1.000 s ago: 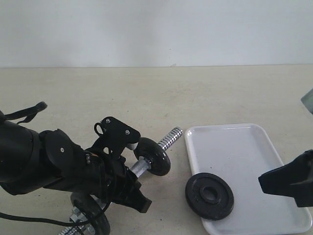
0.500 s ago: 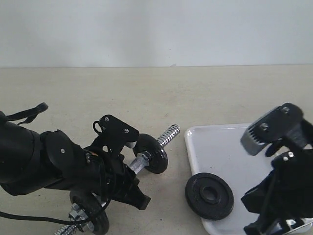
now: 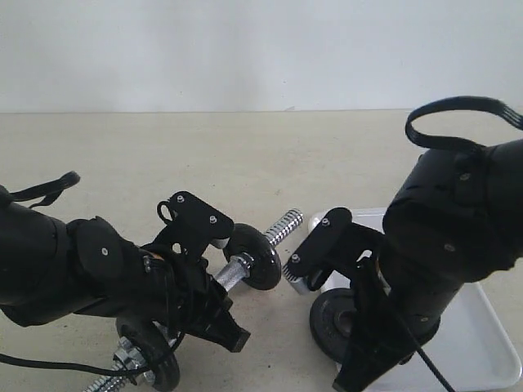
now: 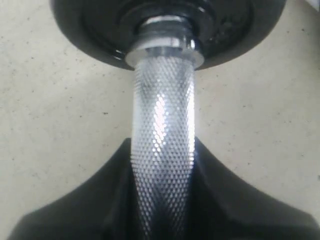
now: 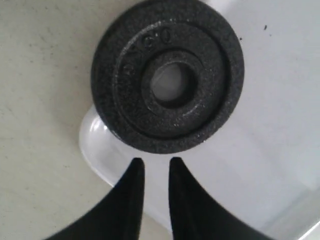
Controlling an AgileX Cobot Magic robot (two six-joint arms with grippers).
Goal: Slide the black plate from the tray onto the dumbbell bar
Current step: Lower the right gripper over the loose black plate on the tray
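The black plate [image 5: 125, 75] lies flat on the near left corner of the white tray [image 5: 280, 100], partly over its rim. In the exterior view the plate [image 3: 325, 320] is half hidden under my right arm [image 3: 445, 237]. My right gripper [image 5: 153, 162] hovers just short of the plate's edge, open by a narrow gap with nothing in it. My left gripper [image 4: 162, 146] is shut on the knurled handle of the dumbbell bar [image 4: 162, 100]. The bar's threaded end [image 3: 284, 226] points toward the tray. One black disc [image 3: 255, 257] sits on the bar beyond the grip.
Another disc [image 3: 151, 359] sits at the bar's near end, by the bottom edge of the exterior view. The tray [image 3: 482, 327] stretches to the right behind my right arm. Beige tabletop [image 3: 245, 163] runs back to a white wall.
My right arm has swung in from the right edge to a spot over the black plate. The left arm and bar have shifted only slightly.
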